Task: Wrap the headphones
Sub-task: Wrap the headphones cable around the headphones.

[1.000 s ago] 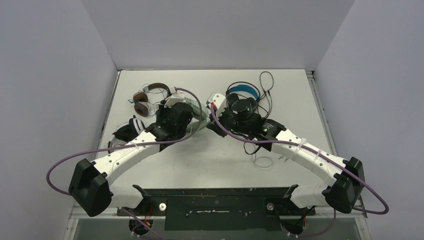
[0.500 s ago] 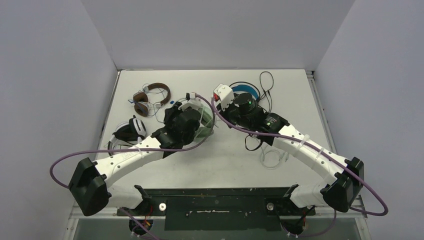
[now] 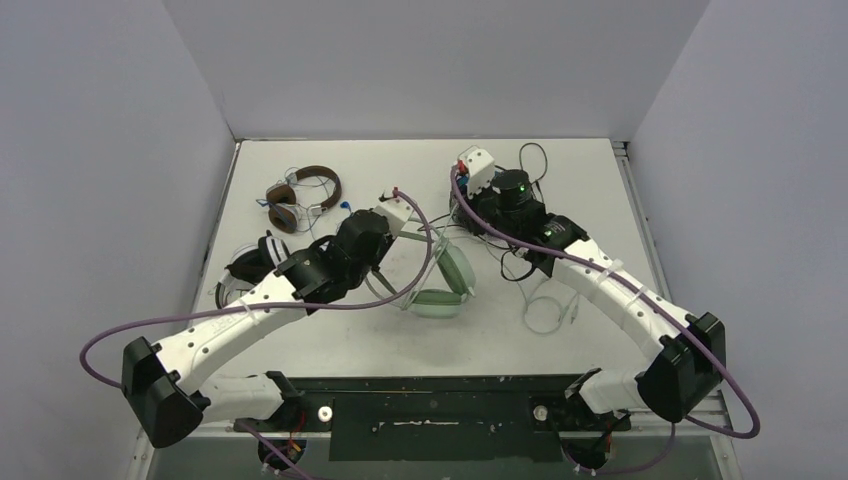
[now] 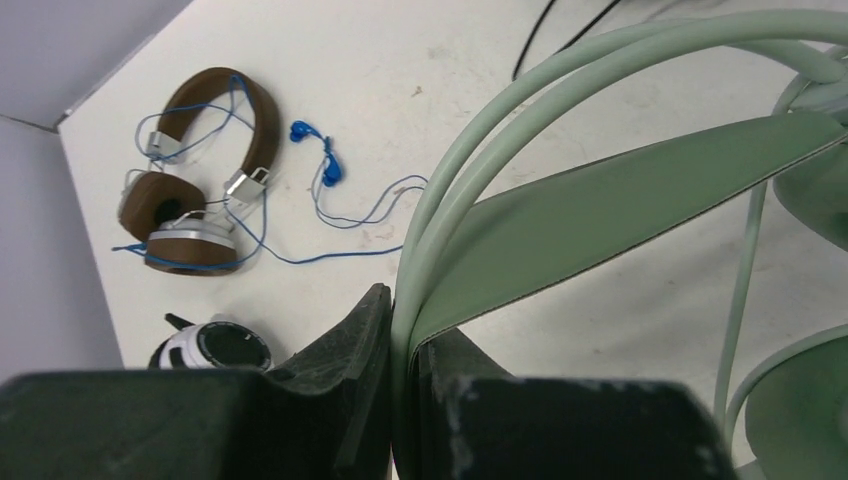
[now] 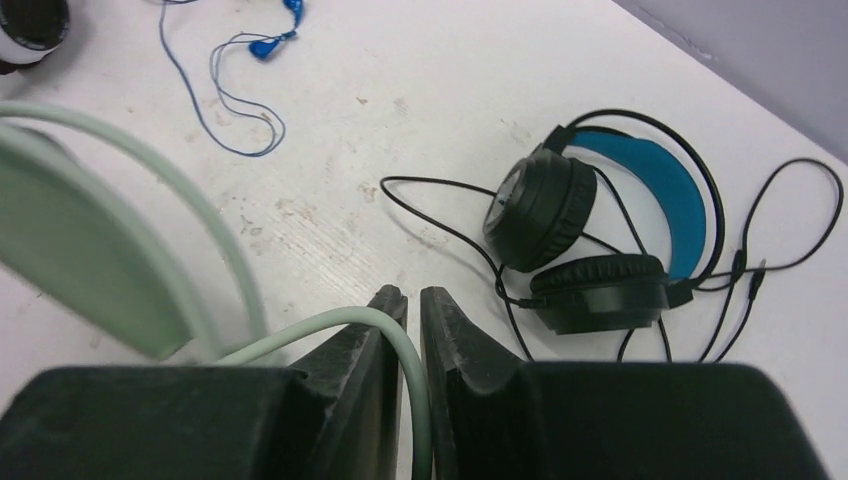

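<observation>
My left gripper [image 4: 400,310] is shut on the headband of the mint green headphones [image 4: 600,200] and holds them tilted above the table; in the top view the gripper [image 3: 400,232] is left of their ear cups [image 3: 445,290]. My right gripper [image 5: 412,300] is shut on the mint cord [image 5: 330,325]; in the top view it [image 3: 478,218] is at the back centre. The black headphones with the blue headband [image 5: 600,230] lie just beyond it. The brown headphones [image 3: 300,195] and the white headphones with black stripes [image 3: 255,262] lie at the left.
Thin blue cord [image 4: 325,170] from the brown headphones trails over the table between them and the mint ones. Black cord loops [image 3: 530,160] lie at the back right. A pale cord loop [image 3: 548,315] lies under the right forearm. Walls close in at both sides.
My left gripper has carried the mint headphones rightward and nearer. My right gripper has moved back and to the right, drawing the mint cord out, and now hides most of the black headphones in the top view.
</observation>
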Robot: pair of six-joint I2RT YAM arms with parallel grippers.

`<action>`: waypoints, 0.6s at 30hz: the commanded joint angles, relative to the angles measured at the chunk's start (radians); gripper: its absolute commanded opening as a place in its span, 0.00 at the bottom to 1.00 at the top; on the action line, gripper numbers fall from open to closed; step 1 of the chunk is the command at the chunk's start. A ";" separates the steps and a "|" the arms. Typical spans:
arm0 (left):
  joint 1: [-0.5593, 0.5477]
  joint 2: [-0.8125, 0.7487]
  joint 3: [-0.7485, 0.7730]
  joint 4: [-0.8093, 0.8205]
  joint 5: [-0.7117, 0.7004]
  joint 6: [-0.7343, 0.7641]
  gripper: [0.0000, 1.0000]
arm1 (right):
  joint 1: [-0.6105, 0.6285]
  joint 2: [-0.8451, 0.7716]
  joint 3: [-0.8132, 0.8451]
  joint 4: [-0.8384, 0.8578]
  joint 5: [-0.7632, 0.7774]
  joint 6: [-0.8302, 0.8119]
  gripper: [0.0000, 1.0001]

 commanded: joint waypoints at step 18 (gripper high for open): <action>0.025 -0.092 0.353 -0.225 0.443 -0.433 0.00 | -0.188 -0.149 -0.544 0.874 -0.470 0.242 0.21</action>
